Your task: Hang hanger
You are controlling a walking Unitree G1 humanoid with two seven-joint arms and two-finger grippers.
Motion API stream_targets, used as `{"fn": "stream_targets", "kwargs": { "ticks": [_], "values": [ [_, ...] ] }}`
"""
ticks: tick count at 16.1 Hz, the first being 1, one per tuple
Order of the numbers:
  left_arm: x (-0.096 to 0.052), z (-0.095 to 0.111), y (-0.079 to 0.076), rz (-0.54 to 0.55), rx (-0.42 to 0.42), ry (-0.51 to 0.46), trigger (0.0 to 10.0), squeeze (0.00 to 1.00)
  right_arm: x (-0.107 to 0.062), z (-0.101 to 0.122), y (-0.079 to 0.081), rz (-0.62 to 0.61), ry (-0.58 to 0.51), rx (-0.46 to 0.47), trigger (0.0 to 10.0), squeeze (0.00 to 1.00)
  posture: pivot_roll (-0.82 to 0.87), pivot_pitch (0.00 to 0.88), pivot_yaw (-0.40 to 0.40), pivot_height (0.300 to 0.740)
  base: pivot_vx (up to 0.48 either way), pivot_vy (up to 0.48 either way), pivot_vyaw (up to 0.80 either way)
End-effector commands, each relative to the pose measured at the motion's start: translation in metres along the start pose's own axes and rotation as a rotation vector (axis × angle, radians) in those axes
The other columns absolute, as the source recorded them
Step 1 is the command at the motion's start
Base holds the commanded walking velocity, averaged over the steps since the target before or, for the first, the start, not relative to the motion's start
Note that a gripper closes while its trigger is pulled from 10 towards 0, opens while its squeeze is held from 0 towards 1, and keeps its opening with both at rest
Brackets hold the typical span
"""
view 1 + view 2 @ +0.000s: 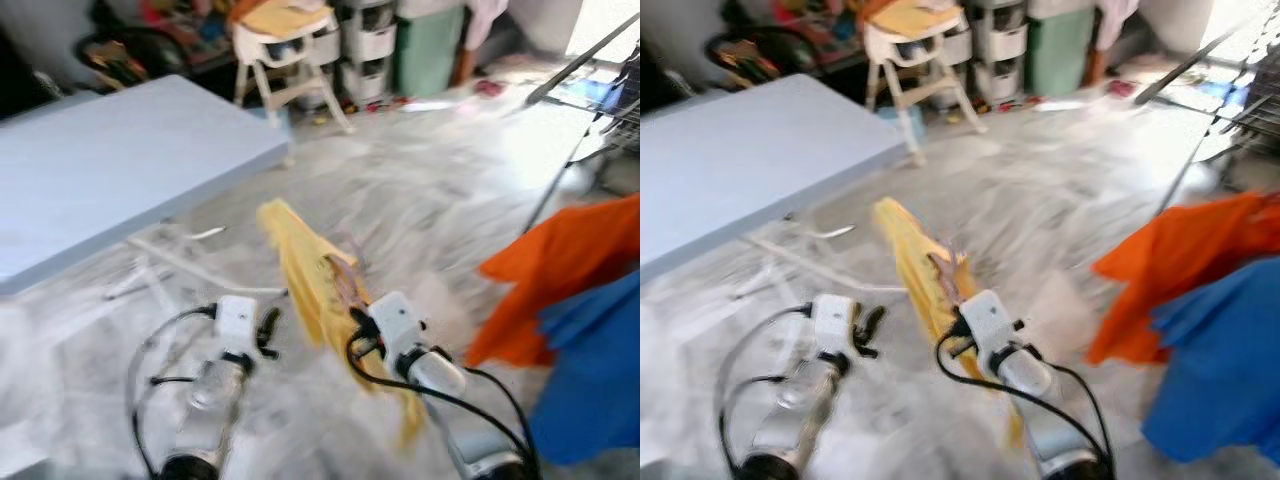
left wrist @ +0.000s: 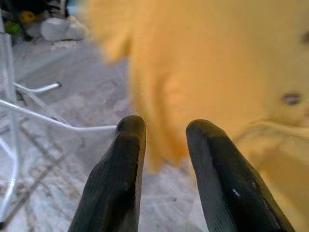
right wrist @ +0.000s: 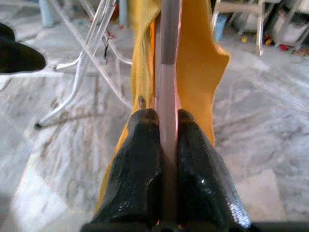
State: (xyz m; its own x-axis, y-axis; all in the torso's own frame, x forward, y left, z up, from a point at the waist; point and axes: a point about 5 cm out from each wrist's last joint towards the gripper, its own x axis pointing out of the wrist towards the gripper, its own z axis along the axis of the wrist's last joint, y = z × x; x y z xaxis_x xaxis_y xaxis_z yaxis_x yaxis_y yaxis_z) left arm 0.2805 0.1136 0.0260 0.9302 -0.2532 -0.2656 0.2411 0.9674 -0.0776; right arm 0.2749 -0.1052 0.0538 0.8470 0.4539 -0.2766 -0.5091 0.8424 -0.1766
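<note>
Right gripper (image 3: 161,130) clamps the hanger (image 3: 169,72) with yellow cloth (image 1: 300,270); left gripper (image 2: 161,140) is parted, empty; table (image 1: 110,170) at ten o'clock, orange cloth (image 1: 570,260) at three.

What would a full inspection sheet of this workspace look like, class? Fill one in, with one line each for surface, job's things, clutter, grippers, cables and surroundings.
Surface: grey marbled floor; pale blue table on the robot's left.
Job's things: hanger carrying a yellow garment, held above the floor.
Clutter: toys and bits on the floor near the white high chair; views blurred.
Grippers: right gripper shut on the hanger; left gripper open, beside the garment.
Cables: black cables loop along both arms.
Surroundings: orange cloth and blue cloth hang on the right; drying rack beyond; storage drawers at the back.
</note>
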Motion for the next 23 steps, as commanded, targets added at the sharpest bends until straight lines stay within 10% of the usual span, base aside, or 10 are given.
{"fn": "stream_targets", "kwargs": {
  "ticks": [1, 23],
  "values": [
    [0.0001, 0.0022, 0.002, -0.016, 0.024, -0.009, 10.0, 0.0, 0.002, 0.0116, -0.0014, -0.003, -0.052, -0.002, 10.0, 0.0, -0.11, 0.0, 0.073, 0.74, 0.0, 0.0, 0.43],
    [-0.0036, -0.0043, 0.0006, -0.016, 0.037, 0.014, 10.0, 0.0, -0.0001, 0.006, 0.0012, 0.003, -0.029, -0.002, 10.0, 0.0, -0.11, 0.0, 0.07, 0.74, 0.0, -0.192, 0.26]
  ]
}}
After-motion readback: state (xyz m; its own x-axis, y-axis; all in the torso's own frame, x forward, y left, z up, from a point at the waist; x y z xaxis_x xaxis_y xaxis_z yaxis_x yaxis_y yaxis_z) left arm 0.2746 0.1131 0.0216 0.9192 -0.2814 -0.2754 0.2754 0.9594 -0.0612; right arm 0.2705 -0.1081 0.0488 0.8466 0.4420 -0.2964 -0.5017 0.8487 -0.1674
